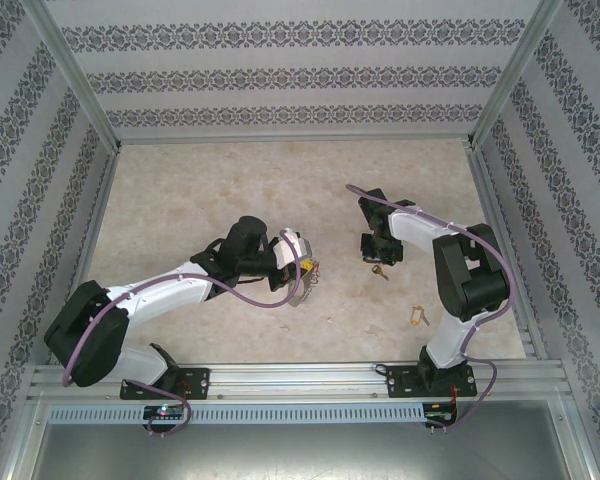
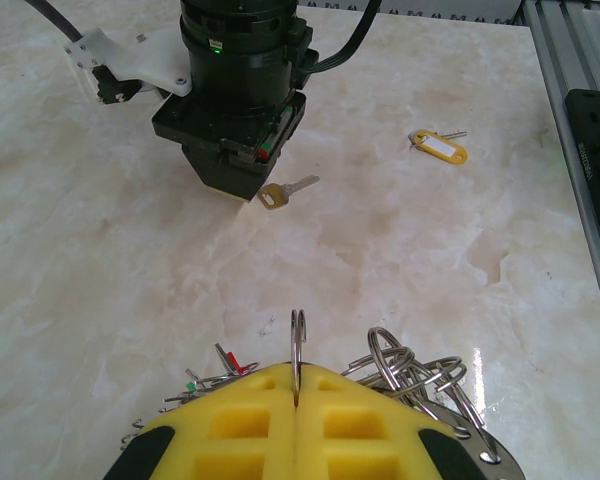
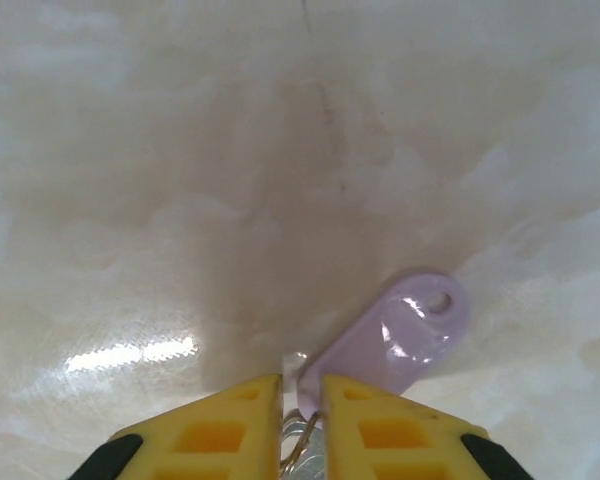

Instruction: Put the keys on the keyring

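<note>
Partway through, keys left to thread.
My left end effector (image 2: 295, 388) clamps the keyring (image 2: 298, 338); my right end effector (image 3: 300, 388) is closing on a lilac-tagged key (image 3: 405, 335); a yellow-tagged key (image 2: 438, 147) lies loose on the tabletop (image 2: 100, 280).

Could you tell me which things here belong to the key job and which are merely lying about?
Job:
- keyring, in the left gripper
- gold-headed key
- yellow-tagged key
- lilac-tagged key, at the right gripper
- red- and green-tagged keys by the keyring

Just there:
- marbled tabletop
- metal rail
</note>
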`<state>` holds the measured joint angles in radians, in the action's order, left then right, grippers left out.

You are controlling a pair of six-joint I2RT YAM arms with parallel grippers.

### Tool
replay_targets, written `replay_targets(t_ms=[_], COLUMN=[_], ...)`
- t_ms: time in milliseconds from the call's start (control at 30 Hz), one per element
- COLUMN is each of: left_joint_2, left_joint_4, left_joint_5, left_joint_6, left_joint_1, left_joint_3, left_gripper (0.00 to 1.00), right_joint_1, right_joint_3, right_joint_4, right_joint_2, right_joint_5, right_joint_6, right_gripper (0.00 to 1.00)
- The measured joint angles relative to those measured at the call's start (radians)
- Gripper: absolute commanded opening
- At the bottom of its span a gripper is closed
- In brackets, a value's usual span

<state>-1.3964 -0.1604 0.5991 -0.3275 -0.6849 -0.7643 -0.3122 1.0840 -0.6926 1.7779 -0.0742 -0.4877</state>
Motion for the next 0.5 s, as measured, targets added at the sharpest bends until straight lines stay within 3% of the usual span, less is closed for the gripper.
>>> replay_targets(t_ms=[167, 500], left_joint_2=[0.0, 0.0], left_joint_4=[0.0, 0.0], left_joint_5=[0.0, 0.0], left_joint_6=[0.0, 0.0], left_joint_1=[0.0, 0.0], left_joint_3=[0.0, 0.0], left_gripper=[0.0, 0.0], right_joint_1=[0.0, 0.0], right_joint_3=[-0.007, -0.019], right_joint_4=[0.0, 0.001], right_joint_2=[-0.026, -0.038], right_joint_5=[-0.014, -0.007], right_joint_6=[-0.004, -0.005], right_gripper=[0.13, 0.21])
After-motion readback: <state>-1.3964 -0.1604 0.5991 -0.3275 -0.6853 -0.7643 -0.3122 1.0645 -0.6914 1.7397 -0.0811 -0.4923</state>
